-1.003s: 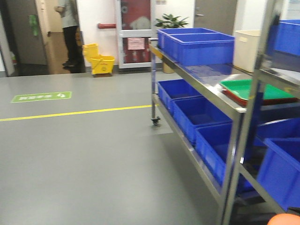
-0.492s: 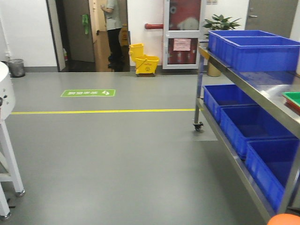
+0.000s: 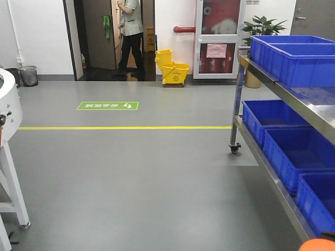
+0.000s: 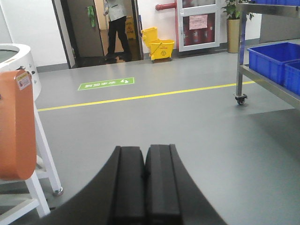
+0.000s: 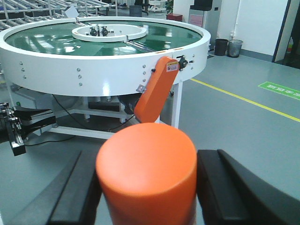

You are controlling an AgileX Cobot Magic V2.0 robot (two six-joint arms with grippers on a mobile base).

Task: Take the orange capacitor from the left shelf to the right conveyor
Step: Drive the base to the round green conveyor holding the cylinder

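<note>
Within right claw [image 5: 145, 161] — orange capacitor [image 5: 146, 176]; floor sign [image 3: 108, 105] unreadable.

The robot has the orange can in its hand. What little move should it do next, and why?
Probably keep the right gripper still and turn the base further left, toward the right conveyor. The orange capacitor is clamped in it, but grey floor lies between it and the conveyor's white rim, so it seems too far away to set down there yet.
</note>
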